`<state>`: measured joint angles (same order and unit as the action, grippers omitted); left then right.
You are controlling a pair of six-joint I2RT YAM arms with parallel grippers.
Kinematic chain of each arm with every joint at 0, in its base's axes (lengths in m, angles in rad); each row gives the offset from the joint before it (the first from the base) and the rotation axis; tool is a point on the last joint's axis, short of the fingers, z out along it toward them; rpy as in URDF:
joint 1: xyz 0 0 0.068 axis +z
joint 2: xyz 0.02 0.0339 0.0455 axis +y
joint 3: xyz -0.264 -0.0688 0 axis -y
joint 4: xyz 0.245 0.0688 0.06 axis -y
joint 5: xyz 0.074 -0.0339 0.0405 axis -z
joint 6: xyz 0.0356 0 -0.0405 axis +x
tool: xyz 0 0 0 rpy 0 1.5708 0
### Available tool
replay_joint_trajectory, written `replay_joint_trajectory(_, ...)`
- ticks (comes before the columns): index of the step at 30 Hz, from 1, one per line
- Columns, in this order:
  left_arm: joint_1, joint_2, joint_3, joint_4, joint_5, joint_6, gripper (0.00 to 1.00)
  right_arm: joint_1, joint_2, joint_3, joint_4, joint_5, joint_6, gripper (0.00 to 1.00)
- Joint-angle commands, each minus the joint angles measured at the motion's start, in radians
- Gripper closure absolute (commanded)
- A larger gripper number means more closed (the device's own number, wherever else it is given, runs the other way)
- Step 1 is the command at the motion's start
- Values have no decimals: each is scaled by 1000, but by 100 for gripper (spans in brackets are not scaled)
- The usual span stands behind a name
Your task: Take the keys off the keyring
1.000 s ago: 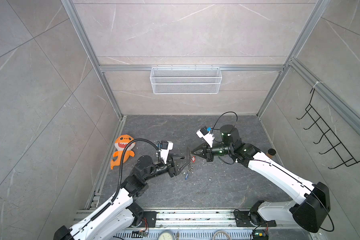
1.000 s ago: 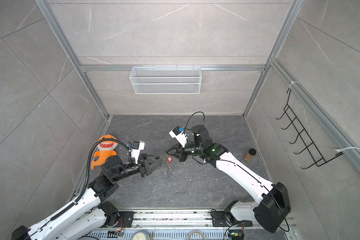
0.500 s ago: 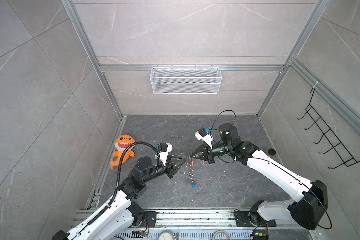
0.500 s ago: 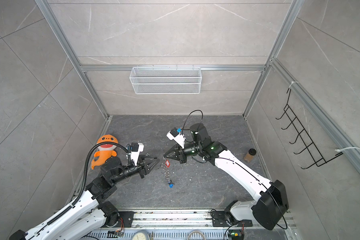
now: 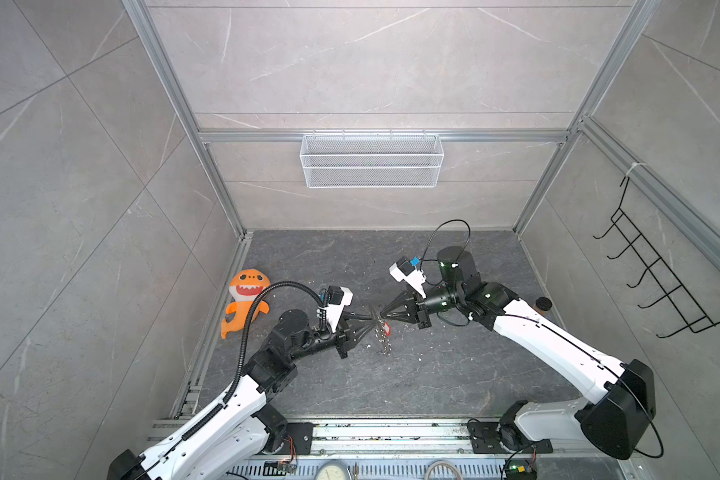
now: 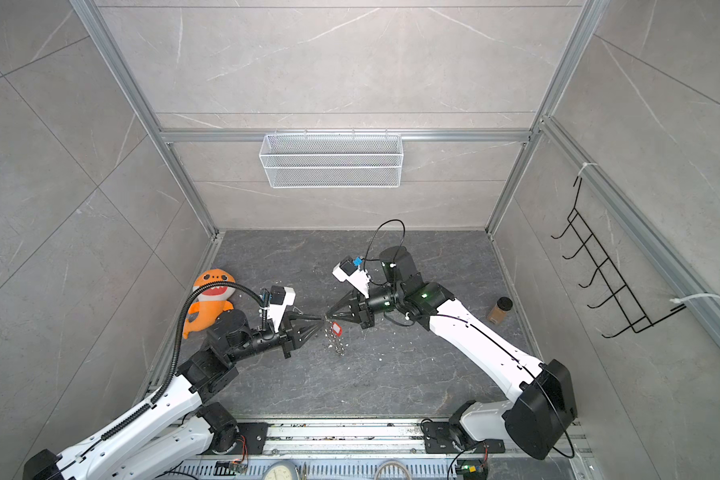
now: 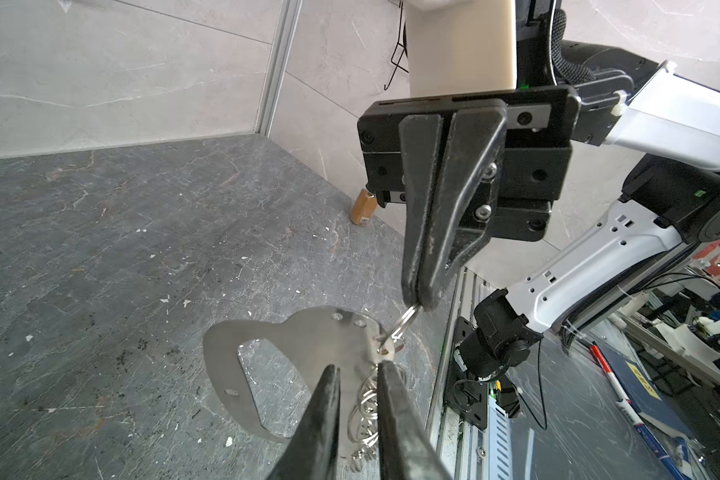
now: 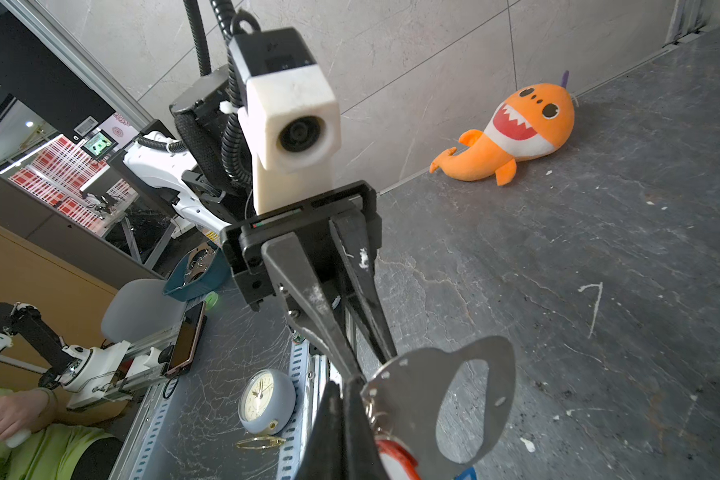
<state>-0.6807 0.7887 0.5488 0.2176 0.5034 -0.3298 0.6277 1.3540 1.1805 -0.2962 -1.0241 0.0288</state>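
Much floor (image 5: 433, 386) open, seemingly, around right tool (image 5: 385, 318), keyring (image 7: 304, 345)

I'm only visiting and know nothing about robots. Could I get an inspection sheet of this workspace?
Surface: dark grey stone-look floor, white specks.
Job's things: keyring held in the air; red tag and blue tag on it, none removed.
Clutter: orange shark plush at the floor's left edge; brown jar at its right edge.
Grippers: right gripper shut on the keyring; left gripper nearly closed at the keyring, grip unclear.
Cables: black ribbed hose on left arm; thin black wire looped above right arm.
Surroundings: tiled walls, one carrying a white wire basket, another a black hook rack.
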Motion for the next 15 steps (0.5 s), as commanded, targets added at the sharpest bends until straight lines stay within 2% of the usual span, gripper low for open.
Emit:
replay_joint_trajectory(1, -3, -4, 52, 55, 27, 35, 80, -5, 4, 30, -6, -34, -14, 100)
replay_joint_trajectory(15, -2, 11, 79, 57, 64, 47, 80, -5, 8, 27, 8, -41, -3, 100)
